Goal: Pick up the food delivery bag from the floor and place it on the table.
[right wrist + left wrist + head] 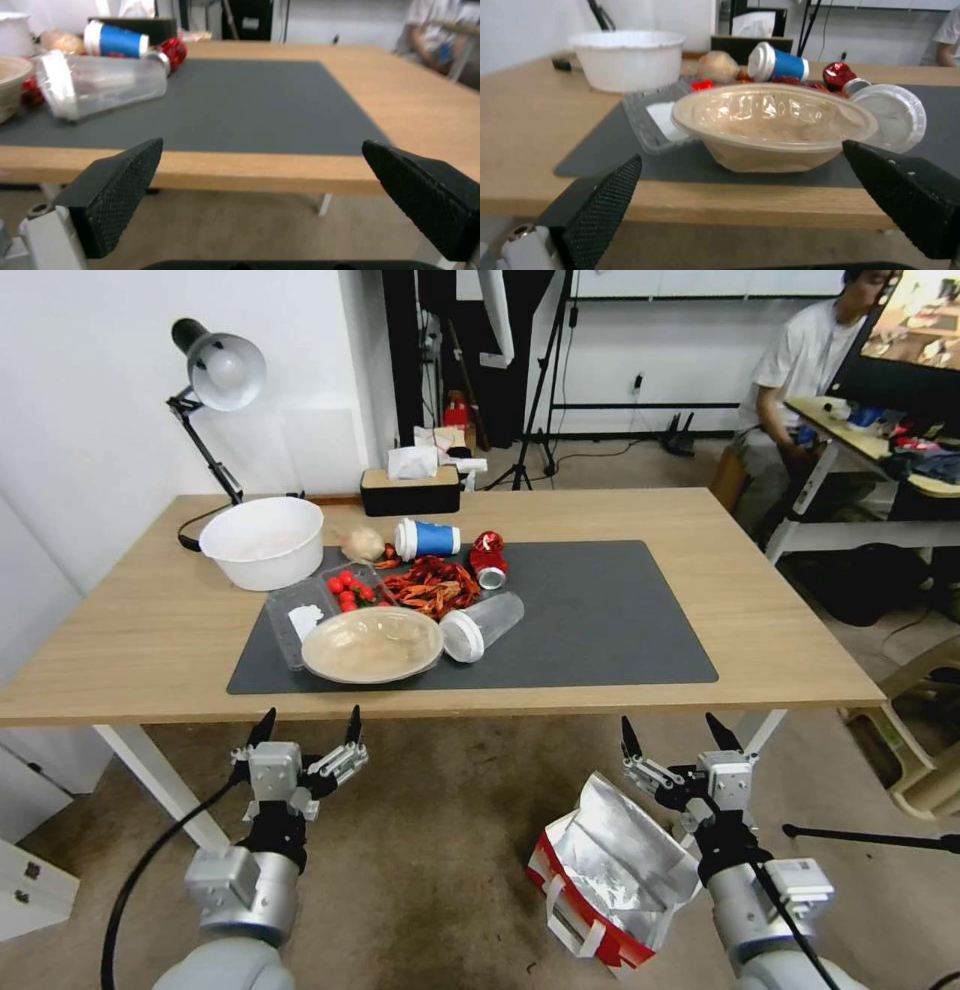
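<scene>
Both spread-fingered pincers, left pincer (307, 725) and right pincer (675, 732), flank crinkled foil-lined food delivery bag (610, 870).

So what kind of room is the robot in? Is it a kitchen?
Probably not a kitchen. It looks like a lab or office workroom: camera tripods stand behind the table, a person works at a desk with a monitor, and takeaway leftovers sit on a grey mat.

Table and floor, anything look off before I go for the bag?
Yes. The food delivery bag lies tipped on the floor beside the right gripper, foil mouth gaping. On the table, the blue cup, clear cup and red can lie on their sides. Both grippers are open; the left gripper hangs free.
</scene>
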Motion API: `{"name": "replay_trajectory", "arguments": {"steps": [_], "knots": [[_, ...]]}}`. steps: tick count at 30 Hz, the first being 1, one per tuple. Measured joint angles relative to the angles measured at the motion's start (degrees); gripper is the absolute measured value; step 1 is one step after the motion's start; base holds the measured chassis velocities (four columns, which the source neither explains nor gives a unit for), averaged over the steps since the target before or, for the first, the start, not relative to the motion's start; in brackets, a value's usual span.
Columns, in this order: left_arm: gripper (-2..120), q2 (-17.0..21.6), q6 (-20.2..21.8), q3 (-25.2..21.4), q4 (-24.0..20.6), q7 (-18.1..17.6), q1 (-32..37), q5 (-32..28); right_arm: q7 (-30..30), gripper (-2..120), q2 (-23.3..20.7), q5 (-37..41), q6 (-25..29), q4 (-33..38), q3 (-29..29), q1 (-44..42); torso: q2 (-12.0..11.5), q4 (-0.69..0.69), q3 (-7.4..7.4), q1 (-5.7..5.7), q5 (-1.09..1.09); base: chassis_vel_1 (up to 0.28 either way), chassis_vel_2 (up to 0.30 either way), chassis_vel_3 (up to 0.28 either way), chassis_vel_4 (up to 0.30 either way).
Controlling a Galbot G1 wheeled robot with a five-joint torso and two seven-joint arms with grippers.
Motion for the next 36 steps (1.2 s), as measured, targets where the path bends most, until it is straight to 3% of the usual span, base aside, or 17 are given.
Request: {"name": "replay_trajectory", "arguments": {"steps": [1,4,7,13,26,36], "knots": [[100,0.0,0.0,0.0,0.0,0.0,0.0,0.0,0.0,100,0.0,0.0,0.0,0.0,0.0,0.0,0.0,0.00,0.00,0.00,0.00,0.000,0.000,0.000,0.000],[100,1.0,7.0,1.5,-2.5,-4.6,-1.5,-6.4,-1.1,100,-0.7,2.9,-4.0,1.0,0.8,1.2,0.0,0.01,0.00,0.00,0.01,0.000,0.000,0.000,0.000],[100,1.8,9.0,2.7,-3.3,-7.2,-2.3,-10.4,-1.2,100,-0.8,3.3,-4.1,1.0,1.0,1.5,0.0,-0.01,0.00,0.00,0.01,0.000,0.000,0.000,0.000],[100,2.0,7.5,3.6,-2.7,-8.6,-2.2,-12.0,-1.2,100,-0.7,3.2,-4.0,0.8,1.0,1.7,0.0,0.00,0.00,0.00,0.00,0.000,0.000,0.000,0.000],[100,2.4,3.6,4.1,-1.9,-8.0,-0.9,-10.8,-0.8,100,-0.3,2.2,-2.9,0.7,0.9,1.5,0.0,0.00,0.00,0.00,0.00,0.000,0.000,0.000,0.000],[100,2.1,2.8,4.1,-2.0,-7.5,-0.6,-10.6,-0.8,100,-0.3,2.0,-2.2,0.8,1.0,1.0,0.0,0.00,0.00,0.00,0.00,0.000,0.000,0.000,0.000]]}}
